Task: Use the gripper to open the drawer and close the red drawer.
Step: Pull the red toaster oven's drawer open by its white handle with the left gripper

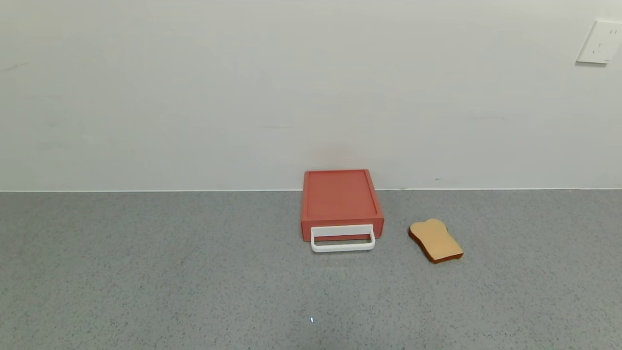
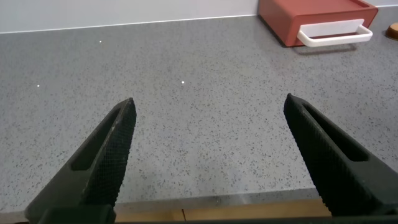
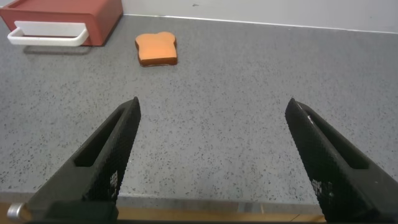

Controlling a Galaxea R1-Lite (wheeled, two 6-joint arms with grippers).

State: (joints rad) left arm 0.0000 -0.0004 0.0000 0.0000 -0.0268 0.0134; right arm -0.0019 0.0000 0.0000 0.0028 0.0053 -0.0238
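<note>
Both grippers hang well above the near edge of the grey surface (image 1: 146, 272), jaws spread wide and holding nothing: the left gripper (image 2: 208, 155) and the right gripper (image 3: 211, 155). Just right of centre in the head view, against the wall, the red drawer (image 1: 340, 201) looks shut, its white handle (image 1: 342, 239) facing forward. A toast slice (image 1: 436, 240) lies to its right.

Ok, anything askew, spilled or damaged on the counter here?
Nothing stands out. The red drawer sits shut against the wall, the toast slice lies flat to its right, and both hands, left hand and right hand, hang open.
</note>
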